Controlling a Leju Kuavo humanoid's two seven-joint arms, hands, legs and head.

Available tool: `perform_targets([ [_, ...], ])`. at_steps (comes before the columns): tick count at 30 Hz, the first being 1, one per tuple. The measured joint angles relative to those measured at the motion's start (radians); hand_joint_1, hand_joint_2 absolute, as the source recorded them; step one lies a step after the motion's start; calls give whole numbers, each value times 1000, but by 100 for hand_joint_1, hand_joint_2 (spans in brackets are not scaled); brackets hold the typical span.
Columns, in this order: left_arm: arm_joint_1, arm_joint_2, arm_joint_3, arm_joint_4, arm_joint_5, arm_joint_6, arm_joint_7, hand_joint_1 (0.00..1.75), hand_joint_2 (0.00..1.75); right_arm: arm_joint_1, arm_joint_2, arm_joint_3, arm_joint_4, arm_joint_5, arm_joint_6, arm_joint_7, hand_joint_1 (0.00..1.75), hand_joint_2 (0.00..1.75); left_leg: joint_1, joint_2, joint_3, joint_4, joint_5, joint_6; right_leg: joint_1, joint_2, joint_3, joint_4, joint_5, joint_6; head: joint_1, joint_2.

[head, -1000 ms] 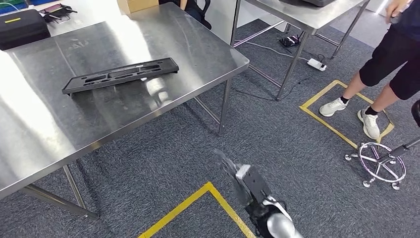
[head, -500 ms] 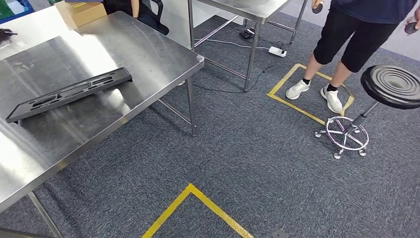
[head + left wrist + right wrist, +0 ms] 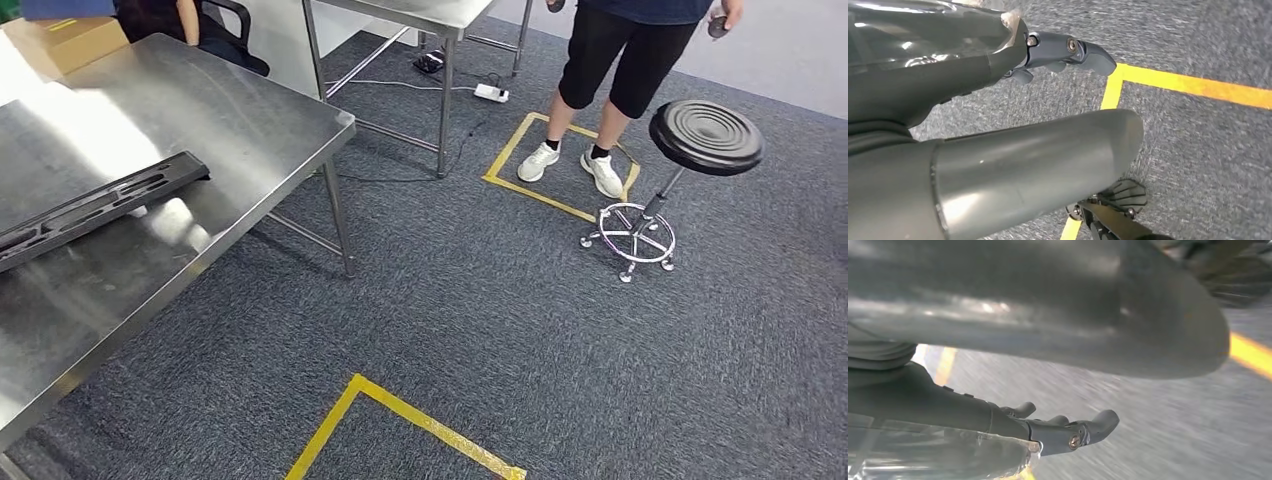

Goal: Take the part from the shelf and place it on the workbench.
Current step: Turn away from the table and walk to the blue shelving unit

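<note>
Head view: unlabelled black part on steel workbench.

You get bright, even overhead light in the head view, with strong white glare washing out the steel workbench top and soft, short shadows under the stool. That view is sharp to its edges. Your right wrist view is heavily motion-blurred: the carpet beyond the right hand streaks, but the fingers are fairly sharp. Your left wrist view is crisper, with highlights on the left hand and its thumb.
</note>
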Motion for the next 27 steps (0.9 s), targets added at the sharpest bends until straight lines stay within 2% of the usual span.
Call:
perform_targets([
  [1, 0, 0, -2, 0, 0, -1, 1, 0, 0, 2, 3, -4, 9, -5, 7, 23, 0, 0, 1, 13, 2, 0, -2, -3, -4, -9, 31, -54, 21, 11, 0, 0],
  [2, -1, 1, -4, 0, -1, -3, 2, 0, 0, 2, 5, -8, 15, -8, 12, 37, 0, 0, 1, 25, 5, 0, -5, -8, -7, -33, 75, -131, 44, 20, 0, 0],
  [3, -1, 2, -6, 0, -1, -7, 3, 0, 0, 1, 8, -11, 20, -9, 15, 46, 0, 0, 0, 36, 10, 0, -9, -14, -6, -61, 113, -195, 64, 23, 1, 0],
  [4, -1, 4, -9, 0, -2, -13, 4, 0, 0, 0, 10, -13, 24, -9, 15, 51, 0, 0, -3, 47, 15, 0, -13, -21, -4, -82, 139, -237, 78, 20, 0, 0],
  [5, -1, 6, -12, 0, -2, -22, 4, 0, 0, -1, 11, -13, 27, -8, 14, 53, 0, 0, -5, 58, 22, -1, -16, -29, 0, -95, 149, -256, 84, 13, 0, 0],
  [6, -2, 7, -14, 0, -2, -31, 5, 0, 0, 0, 13, -14, 31, -8, 12, 54, 0, 0, -6, 70, 28, -4, -19, -35, 5, -90, 146, -254, 85, 4, -1, 0],
  [7, -3, 7, -17, -1, -2, -40, 5, 0, 0, 1, 13, -15, 36, -8, 11, 54, 0, 0, -5, 80, 34, -7, -21, -41, 6, -75, 146, -254, 86, -5, -3, 0],
  [8, -5, 8, -19, -2, -3, -50, 5, 0, 0, 3, 15, -16, 39, -10, 11, 53, 0, 0, -3, 71, 38, -4, -27, -48, 1, -61, 146, -256, 87, -13, -5, 0],
  [10, -6, 11, -22, -3, -5, -69, 7, 0, 0, 4, 18, -19, 43, -14, 11, 54, 0, 0, 1, 12, 21, 47, -69, -55, -9, -36, 151, -262, 92, -31, -12, 0],
  [11, -5, 14, -24, -4, -6, -76, 9, 0, 0, 3, 20, -20, 45, -15, 11, 54, 0, 0, 3, -26, -4, 105, -104, -55, -11, -24, 150, -263, 93, -39, -15, 0],
  [12, -3, 16, -25, -4, -6, -81, 11, 0, 0, 2, 21, -20, 46, -16, 11, 54, 0, 0, 3, -49, -38, 174, -140, -54, -8, -11, 149, -263, 94, -47, -16, 0],
  [13, 0, 19, -26, -3, -7, -84, 13, 0, 0, 2, 21, -20, 48, -16, 11, 54, 0, 0, 2, -59, -70, 236, -164, -53, -4, 3, 148, -262, 95, -51, -16, 0],
  [14, 1, 21, -26, -3, -7, -87, 14, 0, 0, 2, 21, -21, 49, -16, 11, 54, 0, 0, 2, -63, -91, 272, -169, -52, -1, 18, 147, -262, 95, -53, -16, 0],
  [15, 2, 24, -26, -3, -7, -90, 15, 0, 0, 3, 21, -21, 51, -17, 11, 54, 0, 0, 3, -65, -96, 271, -152, -51, 2, 34, 147, -261, 96, -53, -16, 0],
  [16, 2, 26, -27, -3, -7, -94, 16, 0, 0, 4, 22, -21, 53, -17, 11, 54, 0, 0, 4, -69, -82, 233, -118, -49, 3, 49, 149, -260, 96, -53, -16, 0],
  [17, 3, 28, -27, -3, -8, -99, 18, 0, 0, 5, 23, -21, 54, -18, 10, 54, 0, 0, 6, -83, -55, 170, -77, -48, 3, 63, 150, -258, 96, -53, -17, 0],
  [19, 3, 30, -30, -3, -10, -107, 26, 0, 0, 4, 25, -21, 55, -16, 7, 50, 0, 0, 11, -133, -9, 56, -27, -46, 8, 89, 144, -249, 95, -47, -16, 0],
  [20, 3, 31, -32, -3, -10, -110, 30, 0, 0, 3, 26, -21, 55, -13, 4, 47, 0, 0, 10, -150, 1, 29, -20, -44, 9, 101, 138, -247, 96, -41, -16, 0],
  [21, 2, 31, -34, -2, -10, -111, 32, 0, 0, 3, 26, -21, 55, -11, 2, 43, 0, 0, 8, -153, 2, 21, -22, -41, 9, 113, 131, -246, 99, -34, -15, 0],
  [22, 2, 31, -35, -2, -10, -112, 33, 0, 0, 4, 27, -21, 56, -8, 0, 39, 0, 0, 5, -139, 2, 19, -20, -35, 7, 125, 125, -248, 102, -26, -15, 0],
  [23, 1, 30, -36, -2, -9, -112, 33, 0, 0, 6, 27, -21, 56, -4, -1, 35, 0, 0, 4, -126, 4, 15, -15, -27, 5, 118, 119, -245, 104, -20, -15, 0],
  [25, 0, 30, -38, -3, -6, -112, 32, 0, 0, 6, 29, -21, 57, 2, -2, 30, 0, 0, 4, -98, 8, 5, -8, -12, 7, 70, 91, -202, 83, -19, -12, 0],
  [26, 1, 30, -38, -2, -4, -112, 31, 0, 0, 4, 30, -21, 57, 6, -3, 28, 0, 0, 4, -83, 8, 3, -6, -8, 7, 36, 67, -151, 60, -22, -10, 0],
  [27, 2, 31, -39, -2, -3, -111, 31, 0, 0, 2, 30, -21, 57, 8, -3, 27, 0, 0, 2, -68, 7, 2, -6, -6, 7, 17, 34, -88, 32, -26, -8, 0],
])
